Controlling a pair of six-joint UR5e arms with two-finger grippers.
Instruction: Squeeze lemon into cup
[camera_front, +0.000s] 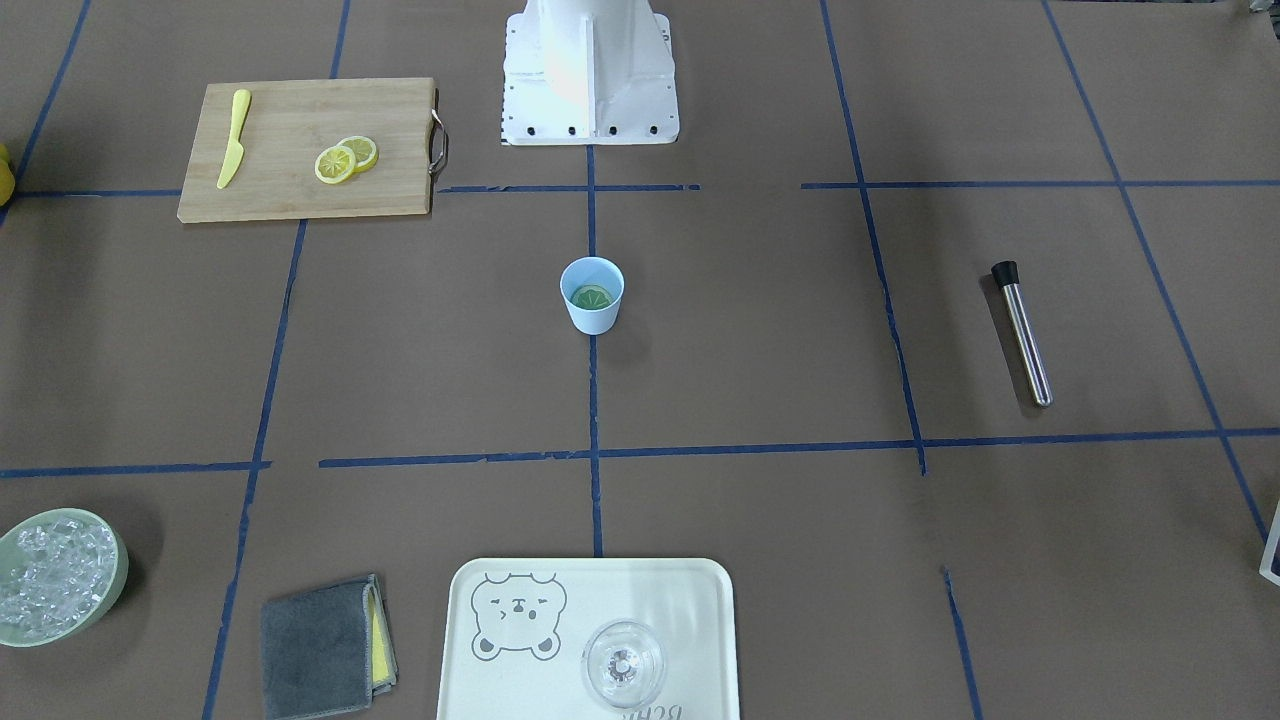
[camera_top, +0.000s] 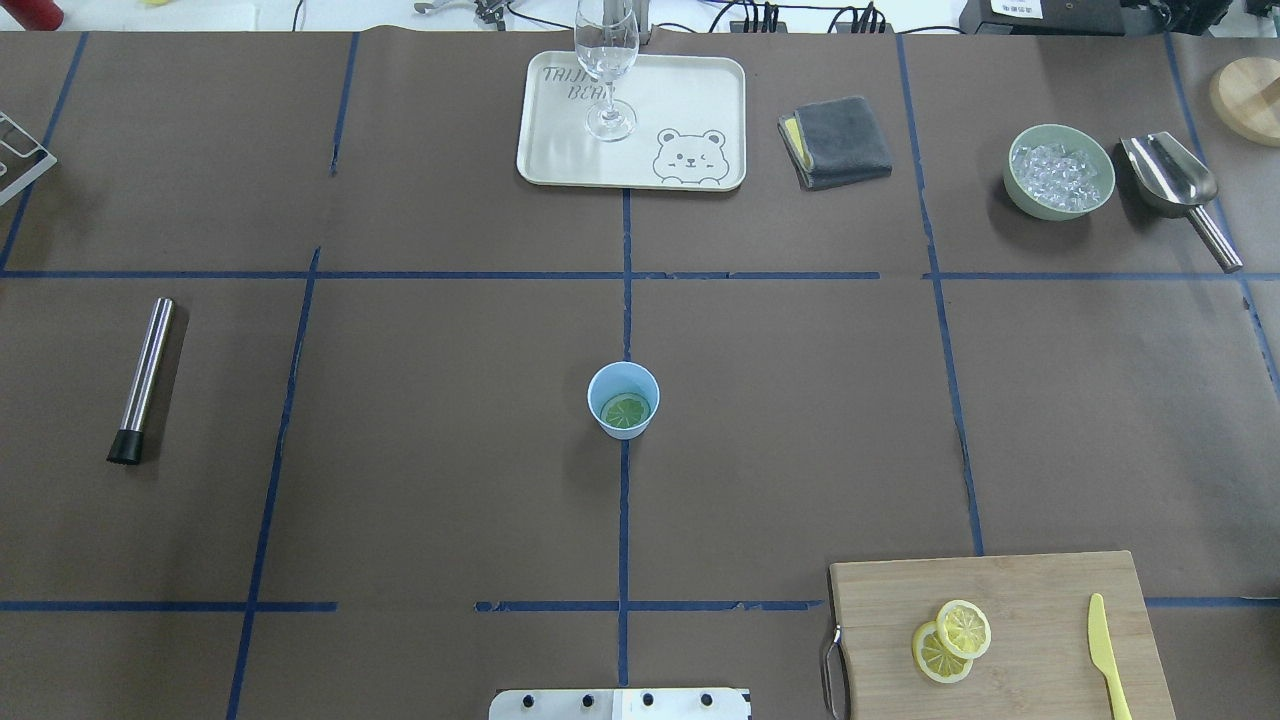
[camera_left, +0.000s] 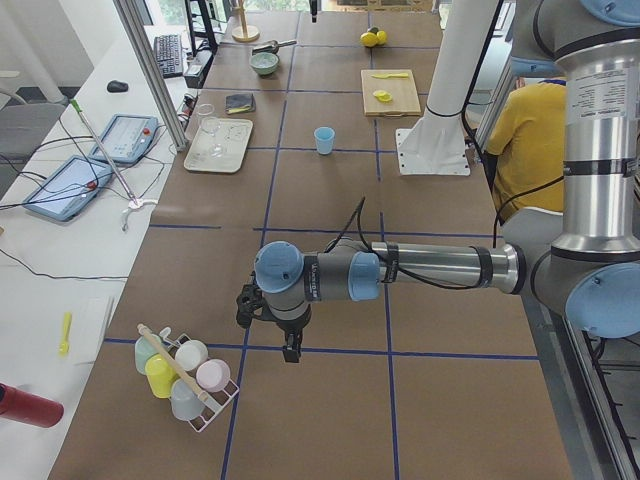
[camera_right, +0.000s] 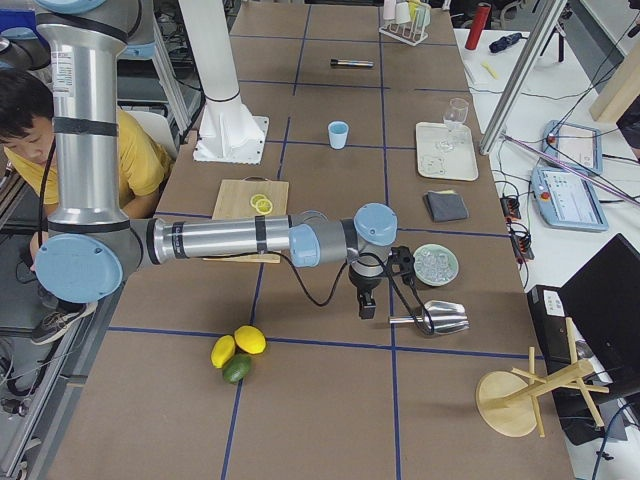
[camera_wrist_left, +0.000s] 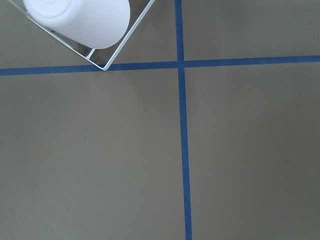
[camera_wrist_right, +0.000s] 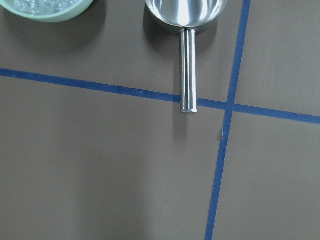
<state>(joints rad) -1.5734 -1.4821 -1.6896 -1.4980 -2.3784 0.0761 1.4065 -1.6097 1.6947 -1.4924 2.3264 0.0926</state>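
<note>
Since the lime slice (camera_top: 626, 411) lies inside the light-blue cup (camera_top: 611, 381), left gripper (camera_left: 290, 345) and right gripper (camera_right: 367, 305) hang idle far off, at the cup's nine and three o'clock; I cannot tell how their jaws stand.

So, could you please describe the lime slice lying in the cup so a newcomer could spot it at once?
From the robot's white base, follow the blue tape line to mid-table, where a small light-blue cup stands. The lime slice lies flat at its bottom. Unlike the two overlapping slices on the wooden cutting board, it is alone and looks greenish.
</note>
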